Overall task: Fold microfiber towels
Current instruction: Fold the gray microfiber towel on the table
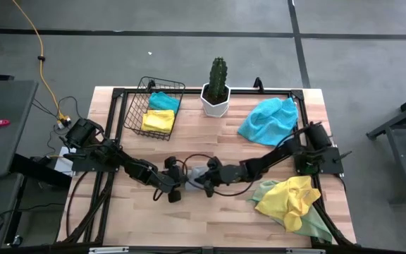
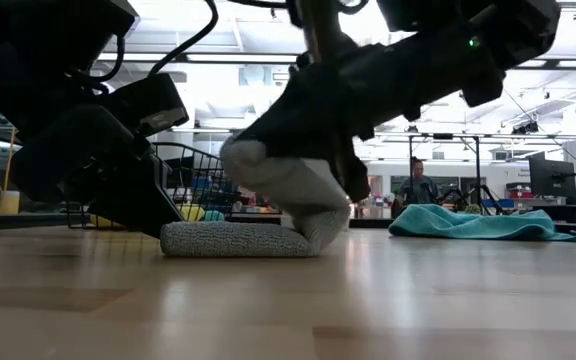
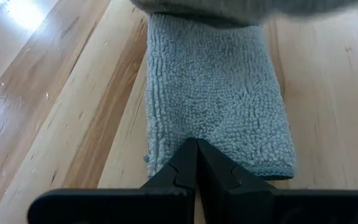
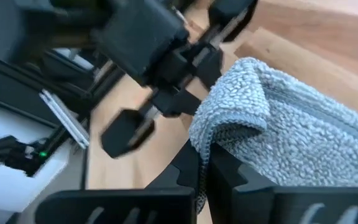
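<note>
the right gripper (image 4: 201,165) has its fingers pinched on one edge of the grey towel (image 1: 197,174), lifting that end clear of the table (image 1: 210,219) so it curls up and over; judging by the low view, this raised flap is being carried across the flat part to make a fold. the left gripper (image 3: 196,163) is closed with its tips pressed on the opposite end of the same towel, which lies flat on the wood, and this looks like an anchor so the cloth cannot slide while the other end is drawn over. the two grippers meet near the middle of the table, the left arm reaching in from 9 o'clock and the right from 3 o'clock.

outward from there, a turquoise towel (image 1: 268,120) lies loose toward 2 o'clock and a yellow towel (image 1: 287,197) is heaped on a pale green one (image 1: 314,224) toward 4 o'clock, both seemingly waiting their turn. the wire basket (image 1: 138,106) at 11 o'clock holds a folded yellow and a folded turquoise cloth, so it likely takes finished pieces. a potted cactus (image 1: 218,85) stands at 12 o'clock, well apart from the work.
</note>
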